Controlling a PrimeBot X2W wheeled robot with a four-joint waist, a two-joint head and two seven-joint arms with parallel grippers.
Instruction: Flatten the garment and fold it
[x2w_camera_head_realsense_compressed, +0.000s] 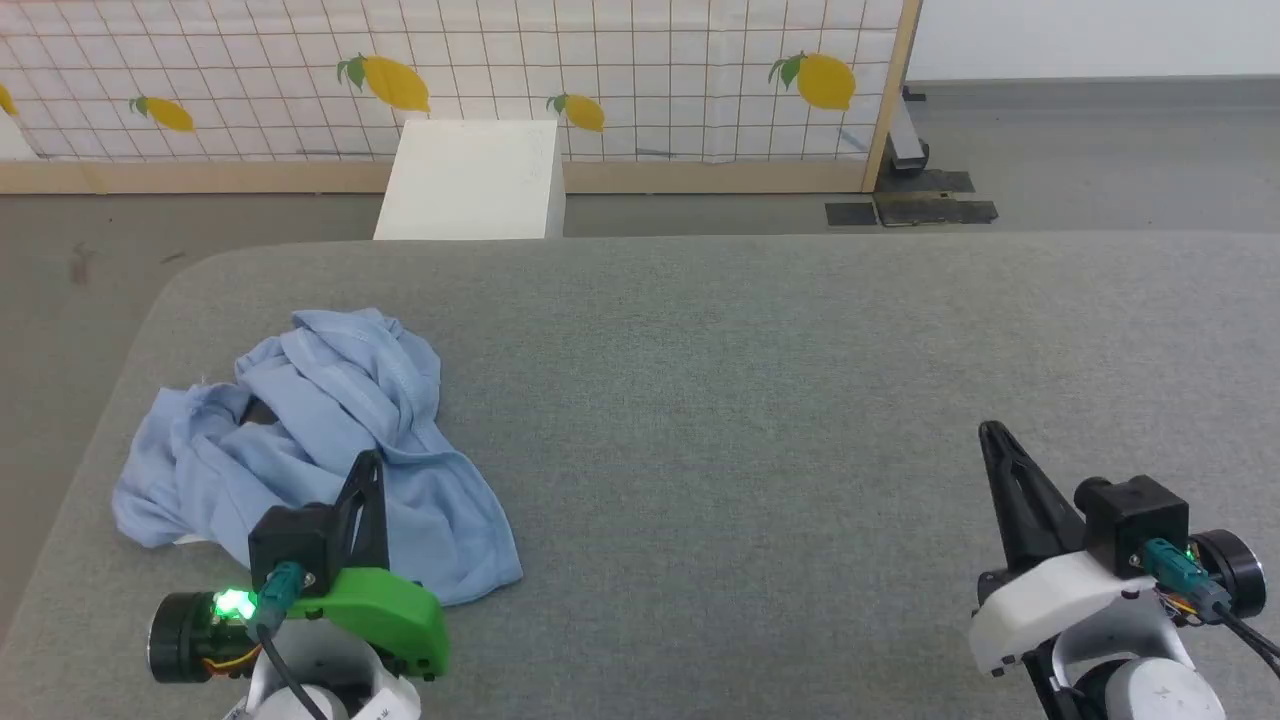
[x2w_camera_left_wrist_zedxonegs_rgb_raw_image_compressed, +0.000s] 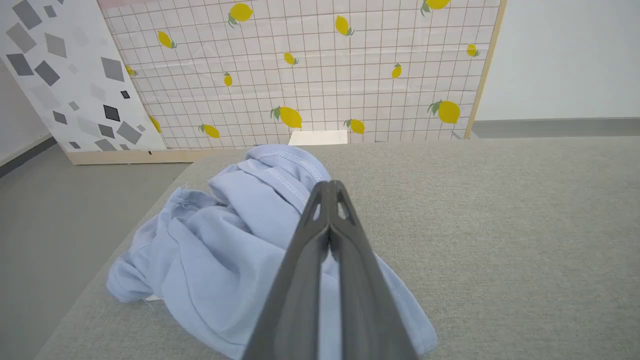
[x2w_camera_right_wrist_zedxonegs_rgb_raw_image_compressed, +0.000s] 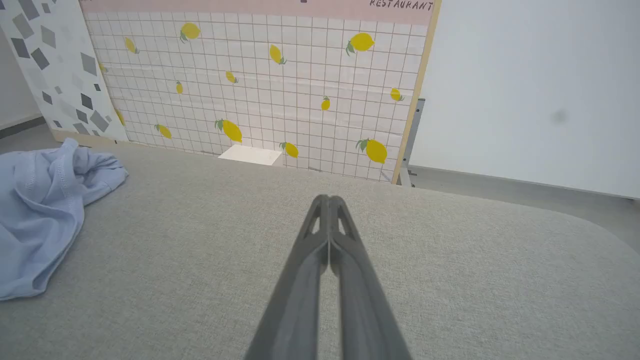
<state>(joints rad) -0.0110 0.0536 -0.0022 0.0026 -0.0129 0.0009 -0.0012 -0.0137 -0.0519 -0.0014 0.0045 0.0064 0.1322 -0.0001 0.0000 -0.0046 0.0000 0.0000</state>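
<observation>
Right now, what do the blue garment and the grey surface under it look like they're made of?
The garment looks like soft, matte, light-blue knit cloth. It lies in limp, crumpled folds, and the left wrist view shows a stitched hem. The grey surface seems to be covered in matte woven fabric with a fine speckled weave and rounded corners. What lies beneath the covering cannot be told.
</observation>
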